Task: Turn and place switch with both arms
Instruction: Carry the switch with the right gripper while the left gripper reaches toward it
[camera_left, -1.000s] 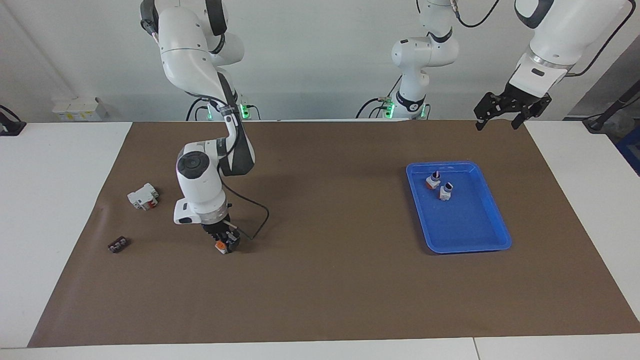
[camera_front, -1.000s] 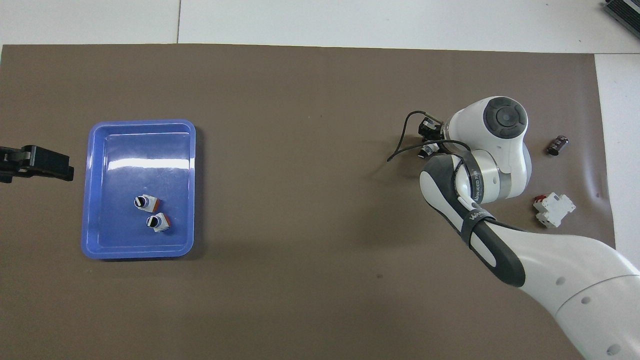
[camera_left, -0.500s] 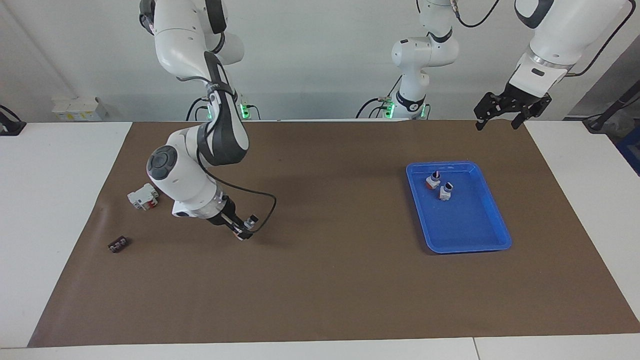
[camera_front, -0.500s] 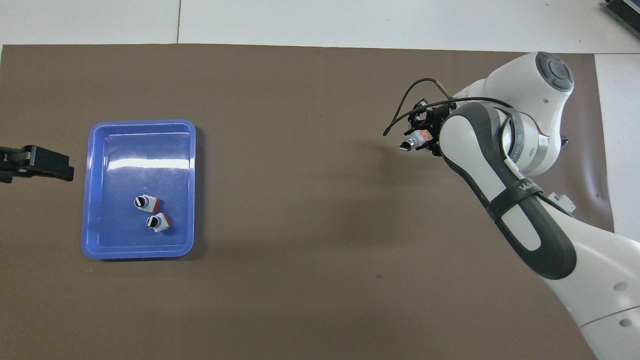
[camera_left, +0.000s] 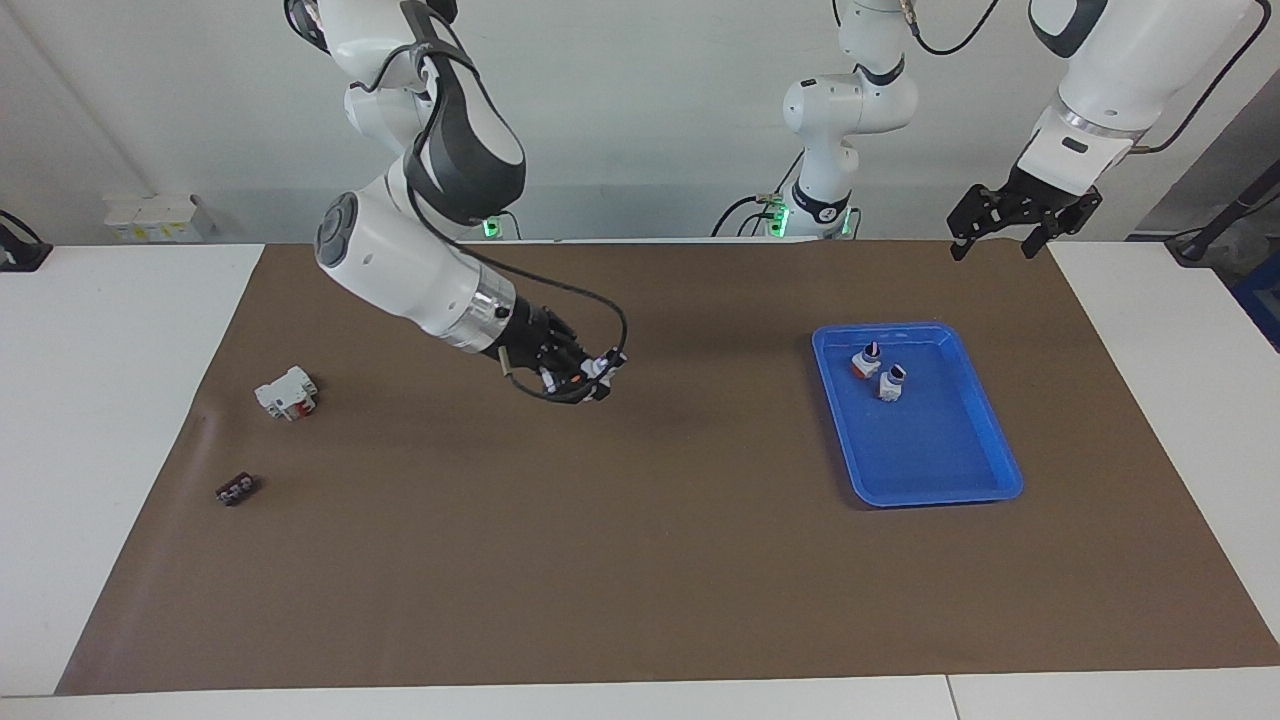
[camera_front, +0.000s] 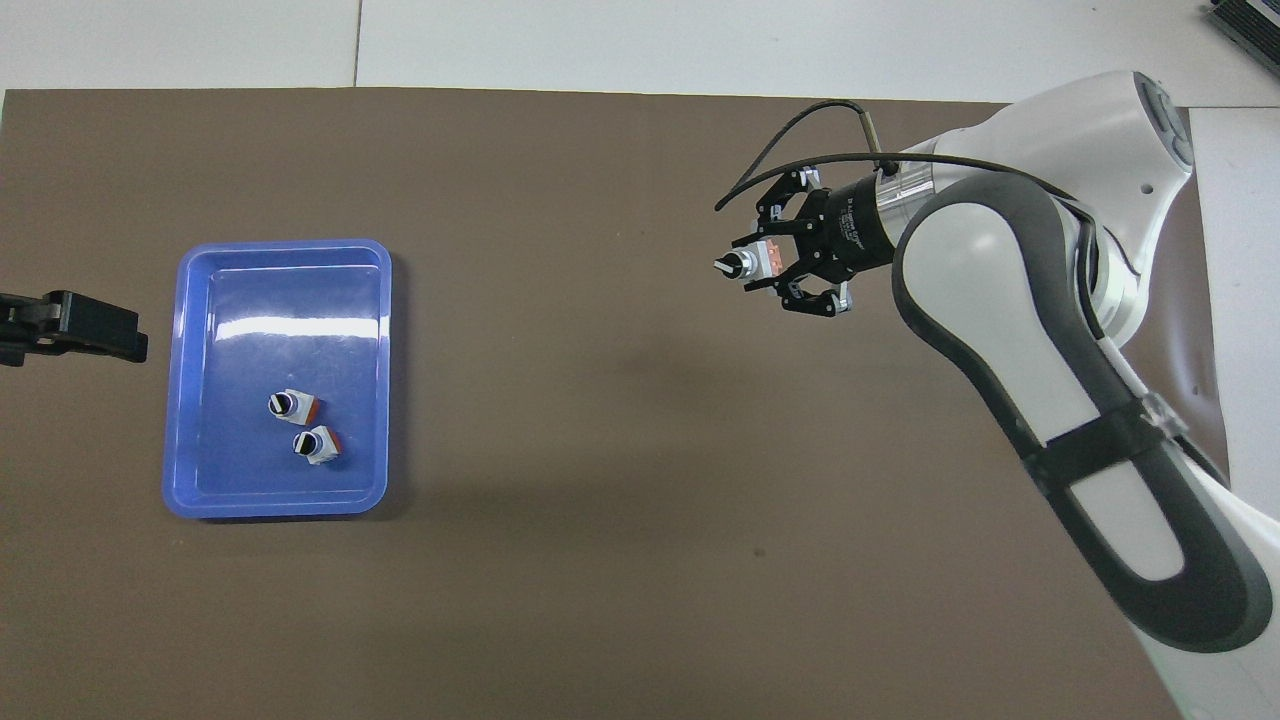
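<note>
Claw of the right arm (camera_left: 590, 378), clenched on a small white-and-orange selector switch (camera_front: 752, 263), carries it over the brown-matted worktop (camera_left: 640, 560), so I judge the next move a handover to the released, waiting left claw (camera_left: 1000, 238).

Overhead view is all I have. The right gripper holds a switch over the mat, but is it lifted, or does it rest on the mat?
Observer: Lifted. The facing view shows the right gripper, shut on the switch, well above the mat.
Operator: Of the left gripper I see only a tip. Is it open?
Observer: Yes. The left gripper hangs open, high over the mat's edge at the left arm's end; that arm waits.
Operator: Does the right arm hide anything from me?
Observer: Yes. A white block with a red part and a small black piece lie on the mat toward the right arm's end.
</note>
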